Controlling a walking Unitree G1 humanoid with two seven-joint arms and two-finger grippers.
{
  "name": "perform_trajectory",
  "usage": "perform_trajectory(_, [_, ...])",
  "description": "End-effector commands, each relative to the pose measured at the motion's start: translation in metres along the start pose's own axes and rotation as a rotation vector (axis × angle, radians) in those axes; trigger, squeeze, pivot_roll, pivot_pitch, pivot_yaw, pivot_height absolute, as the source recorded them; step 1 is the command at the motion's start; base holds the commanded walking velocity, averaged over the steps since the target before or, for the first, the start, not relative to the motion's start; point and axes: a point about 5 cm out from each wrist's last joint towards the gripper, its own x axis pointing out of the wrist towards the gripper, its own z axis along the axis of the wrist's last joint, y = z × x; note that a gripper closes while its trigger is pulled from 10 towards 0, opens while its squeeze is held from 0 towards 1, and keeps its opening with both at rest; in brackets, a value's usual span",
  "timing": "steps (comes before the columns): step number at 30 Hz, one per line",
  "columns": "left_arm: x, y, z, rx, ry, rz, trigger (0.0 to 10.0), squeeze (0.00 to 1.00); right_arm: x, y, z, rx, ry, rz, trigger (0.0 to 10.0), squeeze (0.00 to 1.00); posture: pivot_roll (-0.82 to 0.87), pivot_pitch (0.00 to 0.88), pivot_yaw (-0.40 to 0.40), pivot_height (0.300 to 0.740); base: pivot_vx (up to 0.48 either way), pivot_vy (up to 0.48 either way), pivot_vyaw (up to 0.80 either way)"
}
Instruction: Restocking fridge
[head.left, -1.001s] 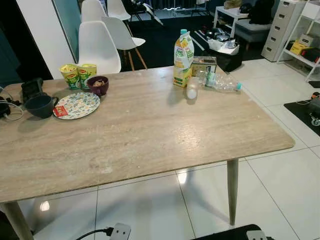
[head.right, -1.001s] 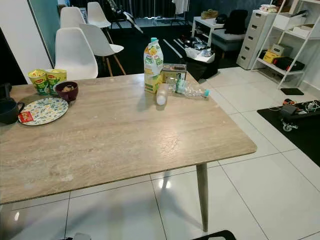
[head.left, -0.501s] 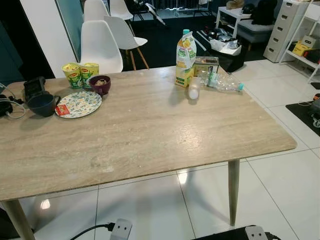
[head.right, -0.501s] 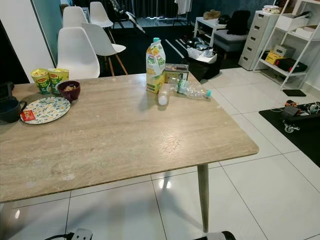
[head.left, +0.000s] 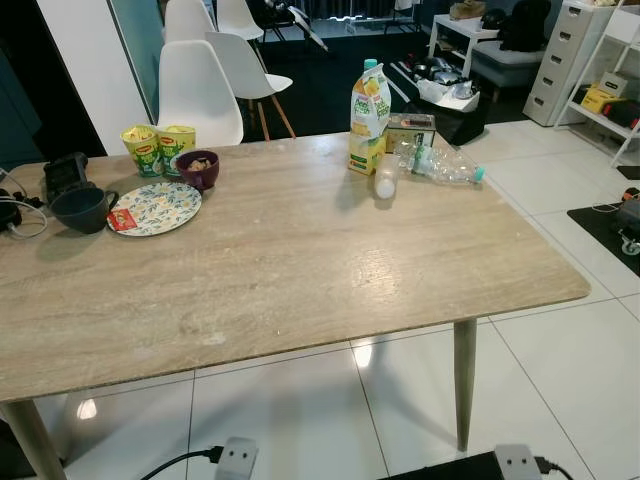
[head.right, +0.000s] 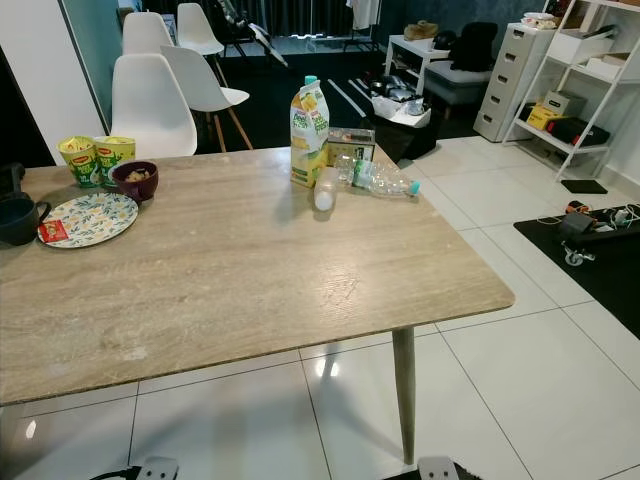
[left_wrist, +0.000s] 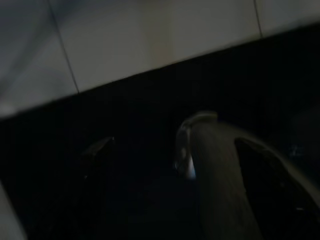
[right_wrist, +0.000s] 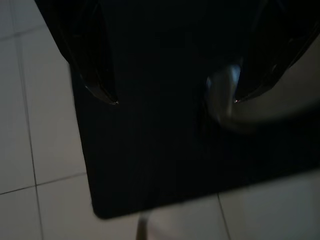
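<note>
I am at the start of this job. I have not picked anything up yet. The things for the fridge sit on the far side of the surface (head.left: 300, 260) from me. The juice carton (head.left: 367, 118) stands upright there. A small white bottle (head.left: 385, 182) is just in front of the juice carton, on my side of it. A clear water bottle (head.left: 445, 165) lies on its side just to the right of the juice carton, and a small box (head.left: 410, 131) sits behind that bottle. Far to the left of the juice carton are a plate (head.left: 155, 208), a little bowl (head.left: 198, 169) and two yellow cups (head.left: 160, 150).

I think my next move is to step closer, because the juice carton looks too far for me to reach from here. Then I must lift one arm up over the edge.

Both my arms hang down low by the floor. My left gripper (left_wrist: 175, 165) is open and holds nothing, though that view is very dark, so I am only fairly sure. My right gripper (right_wrist: 170, 95) is wide open and holds nothing too.
</note>
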Motion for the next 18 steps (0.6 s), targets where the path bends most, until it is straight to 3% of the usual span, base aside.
perform_trajectory(1, [-0.001,0.011,0.004,-0.095,-0.018,0.061,10.0,0.0,0.0,-0.004,0.007,0.051,-0.033,-0.006,10.0,0.0,0.05,0.0,-0.051,0.74,0.0,0.0,0.0])
perform_trajectory(2, [-0.001,0.012,0.005,-0.089,-0.019,0.058,10.0,0.0,0.001,-0.004,0.007,0.042,-0.024,-0.002,10.0,0.0,0.05,0.0,-0.048,0.74,0.0,0.0,0.0])
perform_trajectory(4, [0.0,0.009,0.005,-0.019,-0.003,0.024,10.0,0.0,0.0,-0.003,0.001,-0.065,0.022,-0.007,10.0,0.0,0.05,0.0,-0.042,0.74,0.0,0.0,0.0])
perform_trajectory(5, [0.0,0.009,0.005,-0.019,-0.003,0.024,10.0,0.0,0.0,-0.003,0.001,-0.065,0.022,-0.007,10.0,0.0,0.05,0.0,-0.042,0.74,0.0,0.0,0.0])
perform_trajectory(6, [0.0,0.006,0.004,0.052,0.01,0.01,10.0,0.0,0.0,-0.002,-0.003,-0.159,0.044,-0.003,10.0,0.0,0.05,0.0,-0.042,0.74,0.0,0.0,0.0])
perform_trajectory(8, [0.0,0.006,0.004,0.052,0.01,0.01,10.0,0.0,0.0,-0.002,-0.003,-0.159,0.044,-0.003,10.0,0.0,0.05,0.0,-0.042,0.74,0.0,0.0,0.0])
perform_trajectory(9, [0.0,0.002,0.002,0.212,0.031,-0.016,10.0,0.0,-0.001,0.0,-0.009,-0.3,0.077,0.007,10.0,0.0,0.05,0.0,-0.042,0.74,0.0,0.0,0.0])
perform_trajectory(10, [0.0,-0.003,-0.001,0.338,0.046,-0.031,10.0,0.0,-0.002,0.001,-0.015,-0.38,0.1,0.007,10.0,0.0,0.05,0.0,-0.037,0.74,0.0,0.0,0.0])
perform_trajectory(12, [0.0,-0.003,-0.001,0.338,0.046,-0.031,10.0,0.0,-0.002,0.001,-0.015,-0.38,0.1,0.007,10.0,0.0,0.05,0.0,-0.037,0.74,0.0,0.0,0.0])
perform_trajectory(13, [0.001,-0.006,-0.003,0.398,0.052,-0.041,10.0,0.0,-0.002,0.003,-0.019,-0.399,0.111,0.004,10.0,0.0,0.05,0.0,-0.035,0.74,0.0,0.0,0.0])
perform_trajectory(16, [0.001,-0.011,-0.001,0.319,0.036,-0.048,10.0,0.0,-0.001,0.004,-0.008,-0.064,0.045,-0.011,10.0,0.0,0.04,0.0,-0.033,0.74,0.0,0.0,0.0])
perform_trajectory(18, [0.001,-0.011,-0.001,0.319,0.036,-0.048,10.0,0.0,-0.001,0.004,-0.008,-0.064,0.045,-0.011,10.0,0.0,0.04,0.0,-0.033,0.74,0.0,0.0,0.0])
